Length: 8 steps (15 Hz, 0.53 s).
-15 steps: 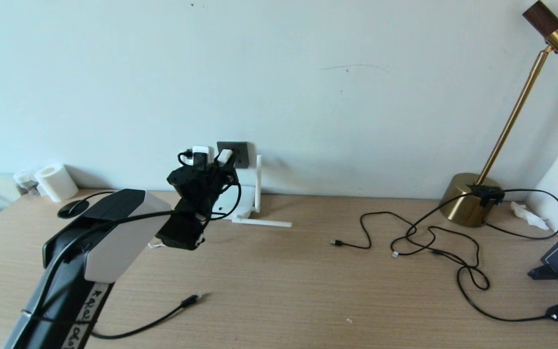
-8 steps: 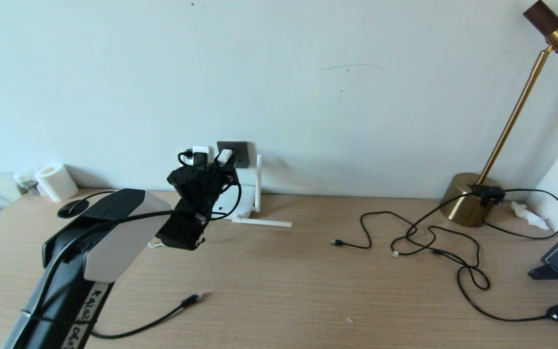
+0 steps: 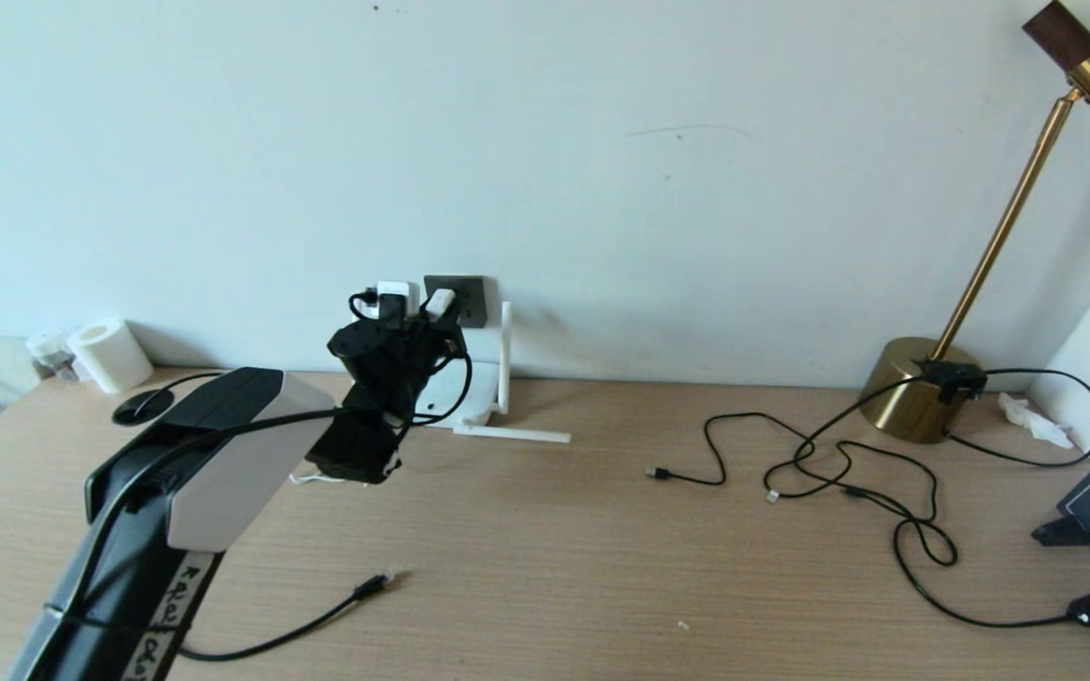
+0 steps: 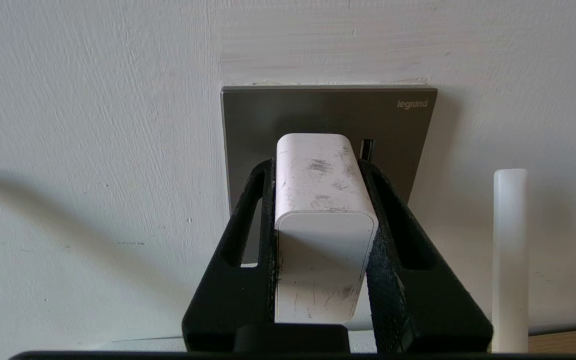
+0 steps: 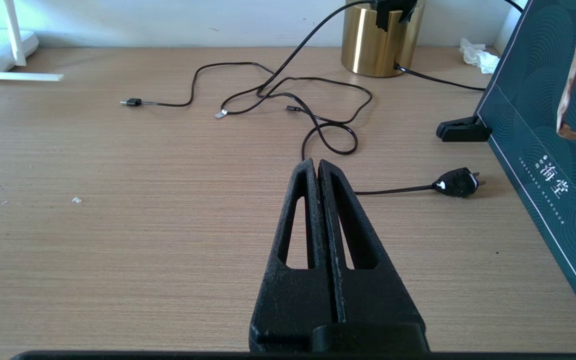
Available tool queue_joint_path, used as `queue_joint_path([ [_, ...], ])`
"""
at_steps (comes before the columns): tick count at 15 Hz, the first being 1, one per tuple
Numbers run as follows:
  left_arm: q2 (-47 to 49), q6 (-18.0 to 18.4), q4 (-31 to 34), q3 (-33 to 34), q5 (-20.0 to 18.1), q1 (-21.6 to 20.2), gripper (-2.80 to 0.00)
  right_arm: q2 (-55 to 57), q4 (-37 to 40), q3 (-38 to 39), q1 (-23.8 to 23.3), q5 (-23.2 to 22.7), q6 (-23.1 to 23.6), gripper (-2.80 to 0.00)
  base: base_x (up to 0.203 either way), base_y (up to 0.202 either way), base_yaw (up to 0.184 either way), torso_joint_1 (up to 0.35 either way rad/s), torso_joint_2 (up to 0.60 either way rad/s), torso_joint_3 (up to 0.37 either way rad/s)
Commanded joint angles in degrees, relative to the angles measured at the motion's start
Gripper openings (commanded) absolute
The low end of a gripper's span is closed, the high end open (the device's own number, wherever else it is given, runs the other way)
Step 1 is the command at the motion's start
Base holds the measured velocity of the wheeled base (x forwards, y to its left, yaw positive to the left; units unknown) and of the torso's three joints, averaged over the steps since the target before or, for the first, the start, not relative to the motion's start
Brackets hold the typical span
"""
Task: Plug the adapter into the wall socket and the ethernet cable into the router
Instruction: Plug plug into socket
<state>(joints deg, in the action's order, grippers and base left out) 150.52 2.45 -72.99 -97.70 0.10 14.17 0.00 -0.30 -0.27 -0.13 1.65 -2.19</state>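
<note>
Step in hand, by judgement: seating the adapter [image 4: 324, 225] in the wall socket [image 4: 328, 117]; the cable half of the task looks untouched. Left pincer [image 4: 318, 167]: raised in front of the wall socket, clamped on the two sides of the adapter, jaws parted only by the width of the white block between them. Adapter: held level, front end against or just short of the dark grey plate, covering its middle; whether the pins are fully home is hidden behind the block. Next move, by judgement: a straight push toward the wall socket until the block sits flush, then release without dragging it sideways; any tilt would risk the pins binding. Router [image 3: 455, 392]: on the counter [image 3: 602, 567] directly below the wall socket, partly hidden by the left arm, one antenna upright just right of the wall socket, another lying flat on the counter. Ethernet cable [image 3: 318, 619]: lying on the counter well apart from the wall socket, toward the robot, its clear-tipped plug free and unconnected. Right pincer [image 5: 318, 167]: parked low over the counter far to the right of the wall socket, jaws pressed together, holding nothing. Also present: a brass lamp base [image 3: 914, 388] and thin black cables [image 3: 838, 473] to the right of the wall socket.
</note>
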Motion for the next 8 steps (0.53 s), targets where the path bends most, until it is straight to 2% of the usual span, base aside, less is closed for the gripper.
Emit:
queue_joint_path([
  [1, 0.8, 0.0, 0.2, -1.6, 0.0, 0.0, -2.8, 0.0, 0.0, 0.0, 0.0, 0.0, 0.0, -2.8, 0.0, 0.0, 0.0, 0.0, 0.0, 0.0],
  [8, 2.1, 0.0, 1.6, -4.0, 0.1, 0.1, -2.8, 0.1, 0.0, 0.0, 0.0, 0.0, 0.0, -2.8, 0.0, 0.0, 0.0, 0.0, 0.0, 0.0],
])
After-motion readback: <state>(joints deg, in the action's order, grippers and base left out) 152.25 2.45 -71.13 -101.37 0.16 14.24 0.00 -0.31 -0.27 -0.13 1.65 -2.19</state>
